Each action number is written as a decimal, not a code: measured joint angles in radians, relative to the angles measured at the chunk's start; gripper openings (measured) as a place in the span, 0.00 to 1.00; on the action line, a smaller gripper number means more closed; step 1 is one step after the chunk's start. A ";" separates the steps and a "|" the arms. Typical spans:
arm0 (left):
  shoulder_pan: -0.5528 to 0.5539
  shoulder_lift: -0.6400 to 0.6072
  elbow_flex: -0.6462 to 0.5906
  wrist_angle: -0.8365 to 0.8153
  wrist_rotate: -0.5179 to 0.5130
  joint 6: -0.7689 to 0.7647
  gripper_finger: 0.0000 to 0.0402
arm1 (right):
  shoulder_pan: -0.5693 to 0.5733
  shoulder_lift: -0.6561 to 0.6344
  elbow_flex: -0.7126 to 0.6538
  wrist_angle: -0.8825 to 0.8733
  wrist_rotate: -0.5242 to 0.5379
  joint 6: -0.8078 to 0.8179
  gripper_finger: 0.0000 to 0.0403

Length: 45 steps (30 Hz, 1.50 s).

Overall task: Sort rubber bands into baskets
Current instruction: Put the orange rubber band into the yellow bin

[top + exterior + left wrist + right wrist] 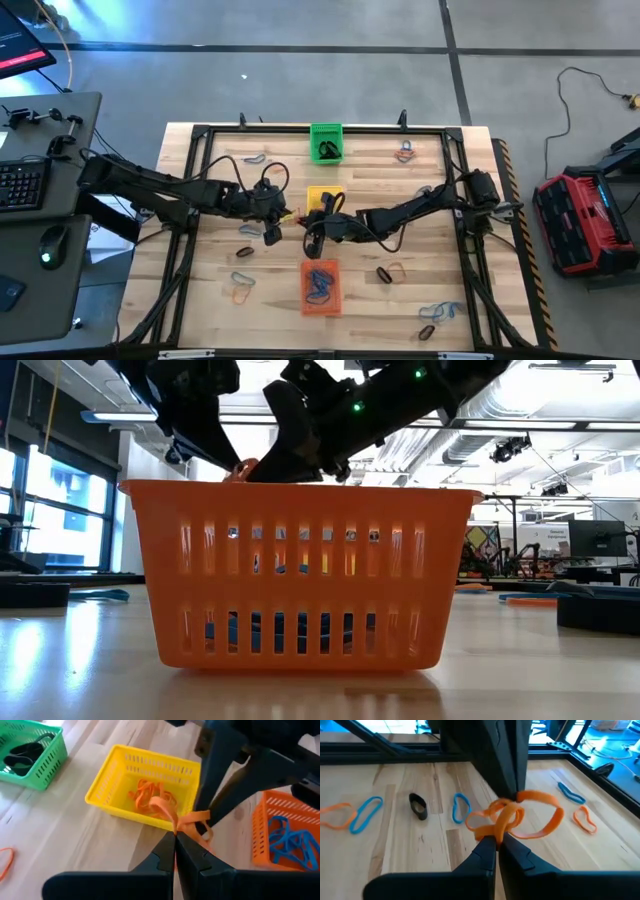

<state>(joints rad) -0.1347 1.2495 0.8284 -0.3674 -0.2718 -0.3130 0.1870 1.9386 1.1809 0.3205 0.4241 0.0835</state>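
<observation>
A small tangle of orange rubber bands (507,817) hangs in the air between my two grippers, just on the near side of the yellow basket (125,775), which holds more orange bands (147,792). My left gripper (175,839) and my right gripper (497,840) are both shut on the tangle, tip to tip. The green basket (325,142) at the far edge holds black bands. The orange basket (320,287) toward the near edge holds blue bands (287,837). My left gripper pinches one end of the orange tangle (172,822) between its two fingertips, slanting down from the table's left. The bands are clear of the table. My right gripper pinches the other side of the tangle (490,832) between its fingertips, coming from the table's right. One loop (547,817) stands out free to the side.
Loose blue, orange and black bands lie about the wooden table: blue and orange ones (362,812), a black one (418,806), a blue one (461,806), more at the near right (440,315) and far right (405,152). A black frame (200,140) rims the table.
</observation>
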 joint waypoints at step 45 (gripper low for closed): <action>0.070 0.010 -0.195 -0.150 -0.054 -0.090 0.01 | 0.063 -0.049 0.000 -0.155 0.104 0.025 0.00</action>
<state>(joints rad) -0.0646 1.2594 0.6336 -0.5169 -0.3262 -0.4033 0.2497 1.8900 1.1809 0.1650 0.5277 0.1089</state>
